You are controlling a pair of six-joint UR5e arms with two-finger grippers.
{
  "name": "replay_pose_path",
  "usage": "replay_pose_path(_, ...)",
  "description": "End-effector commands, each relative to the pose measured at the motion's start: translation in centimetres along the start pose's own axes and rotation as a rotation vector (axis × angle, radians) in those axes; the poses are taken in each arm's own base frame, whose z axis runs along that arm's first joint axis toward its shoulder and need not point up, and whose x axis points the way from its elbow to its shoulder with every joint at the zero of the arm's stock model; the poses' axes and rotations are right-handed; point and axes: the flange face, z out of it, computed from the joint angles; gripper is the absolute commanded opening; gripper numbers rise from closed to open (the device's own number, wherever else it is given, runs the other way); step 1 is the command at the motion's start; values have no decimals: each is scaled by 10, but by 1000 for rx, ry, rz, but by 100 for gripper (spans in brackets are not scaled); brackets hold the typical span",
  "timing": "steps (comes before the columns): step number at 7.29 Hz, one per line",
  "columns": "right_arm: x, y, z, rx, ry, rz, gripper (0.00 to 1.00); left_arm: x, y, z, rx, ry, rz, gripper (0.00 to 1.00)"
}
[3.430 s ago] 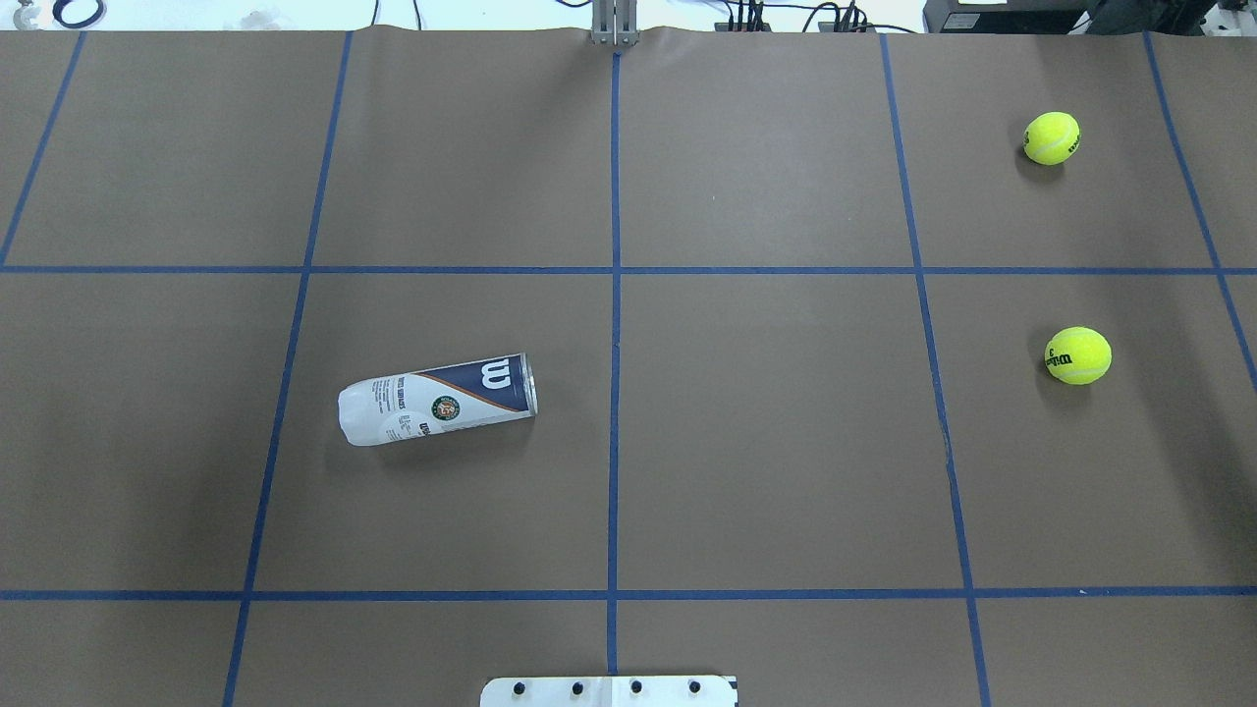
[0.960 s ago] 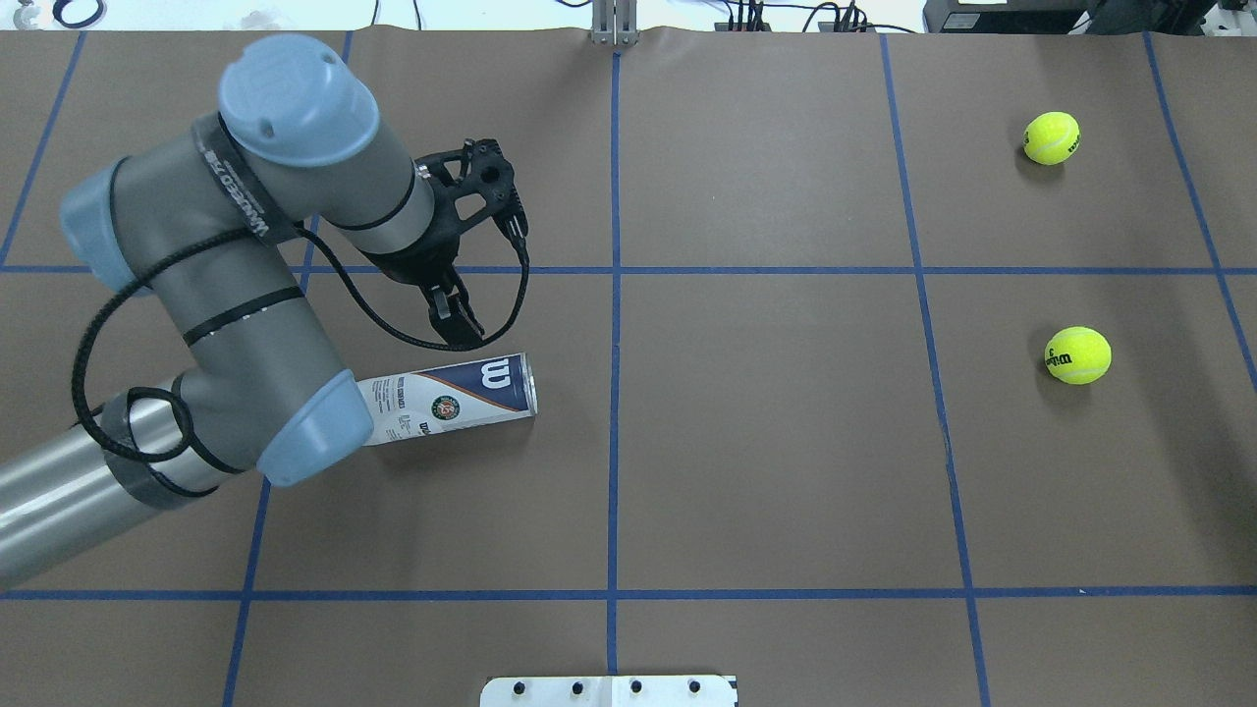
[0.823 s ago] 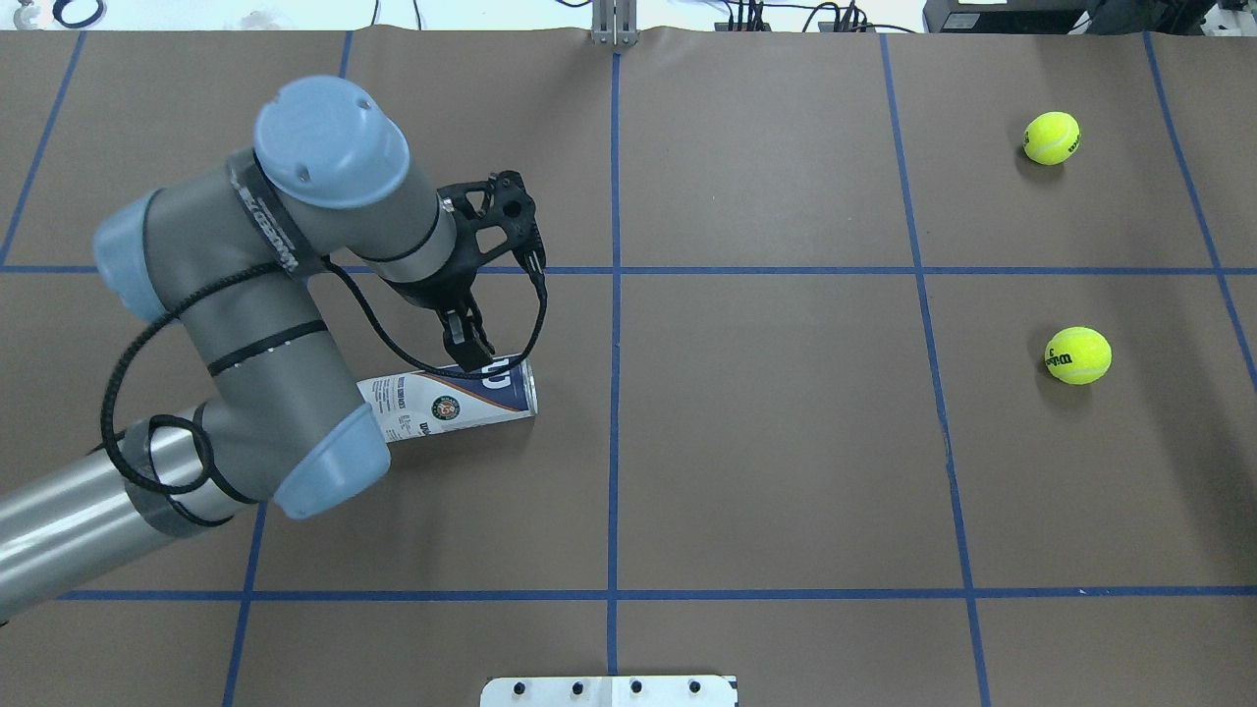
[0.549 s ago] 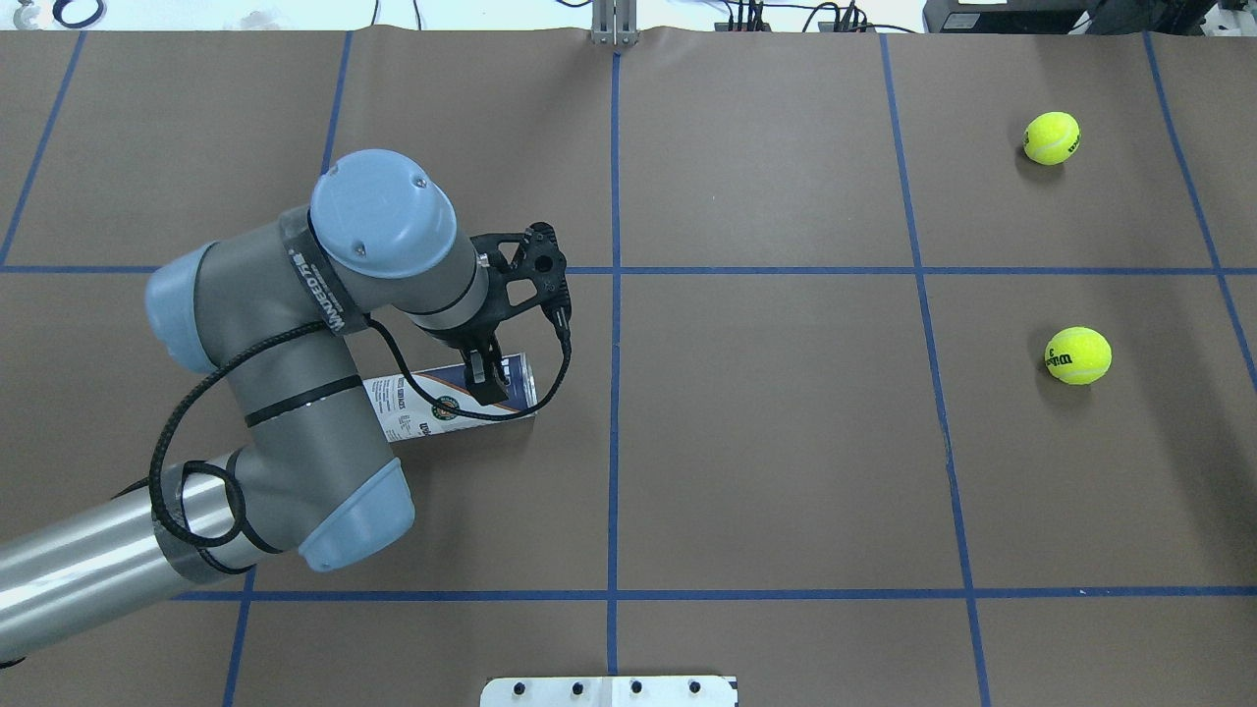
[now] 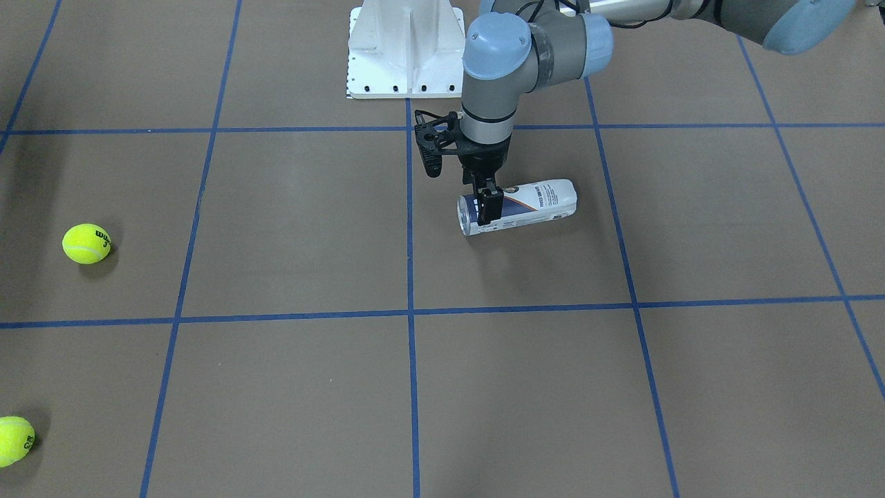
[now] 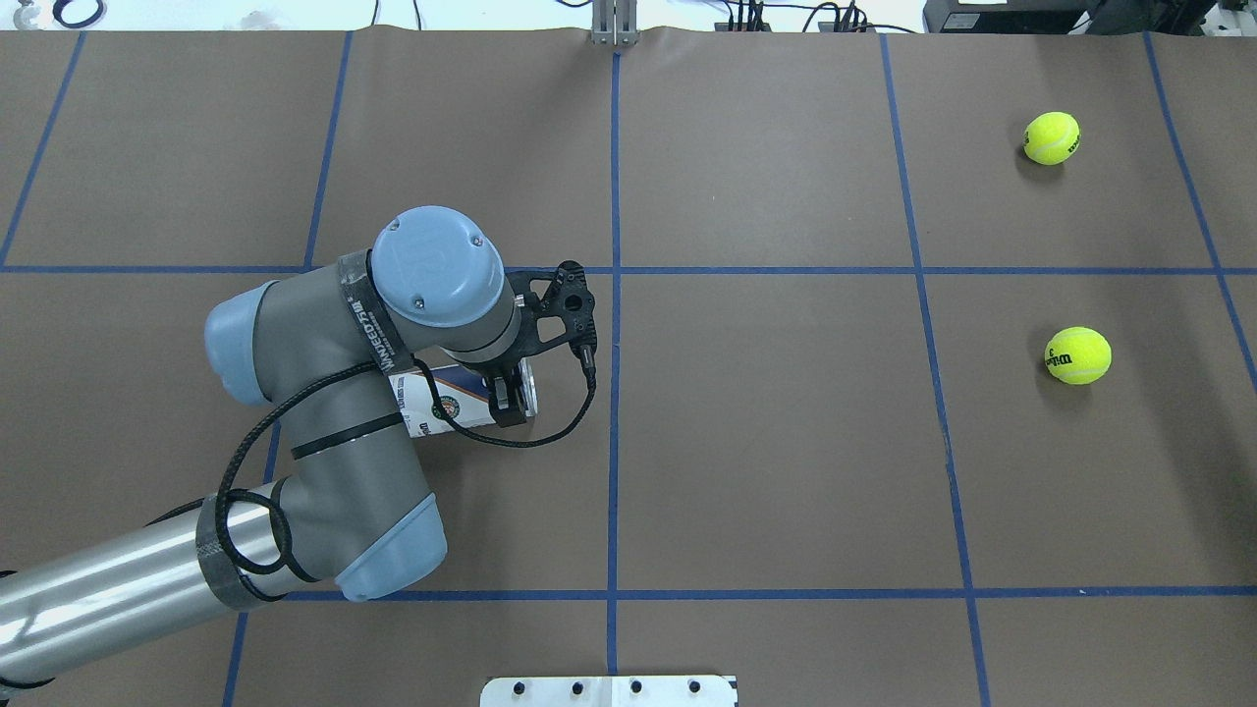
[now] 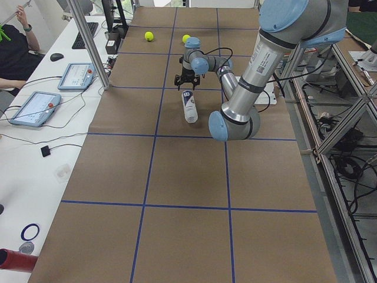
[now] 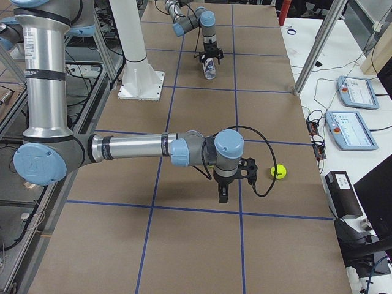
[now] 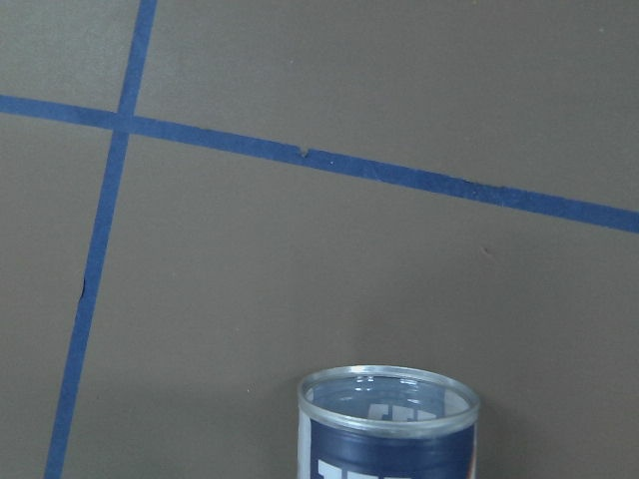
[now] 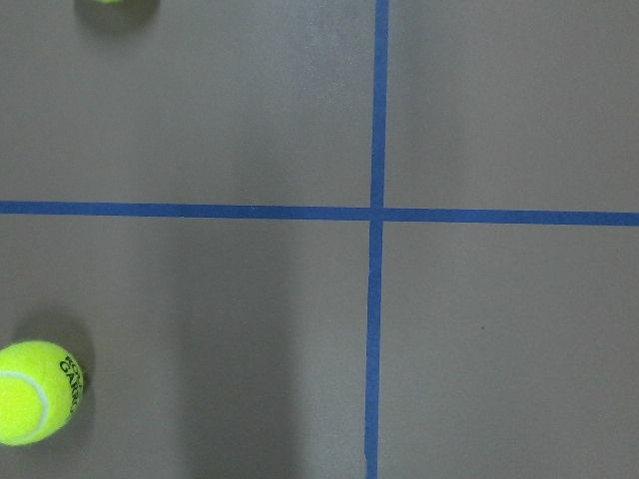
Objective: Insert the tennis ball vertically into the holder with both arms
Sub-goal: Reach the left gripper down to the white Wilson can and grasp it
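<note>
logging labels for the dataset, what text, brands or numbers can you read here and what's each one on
"Wilson" and "3": the tennis ball nearer the robot.
"GAR", rest cut off: a ball in the right wrist view.
Label on the holder: fine print too small; white logo cut off in the left wrist view.
White lettering on the left arm: blurred.

Two tennis balls (image 6: 1051, 137) (image 6: 1077, 354); one holder (image 5: 541, 200); two arms (image 6: 334, 437) (image 8: 128, 148); one pedestal base (image 5: 404, 48); seemingly two tablets (image 8: 357, 93) (image 8: 349, 130)
</note>
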Motion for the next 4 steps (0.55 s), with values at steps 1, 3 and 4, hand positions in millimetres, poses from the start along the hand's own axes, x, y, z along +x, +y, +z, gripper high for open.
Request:
replay_pose_path(1,1,0,1,-3,0,4,99,1,-15,10,-13,-10,6,99)
replay_pose_path(3,3,1,3,-6,0,7,99,8,-18,14,-18,-1,11,99)
replay_pose_path(4,3,1,3,-6,0,8,99,13,-19,20,-27,5,14,99)
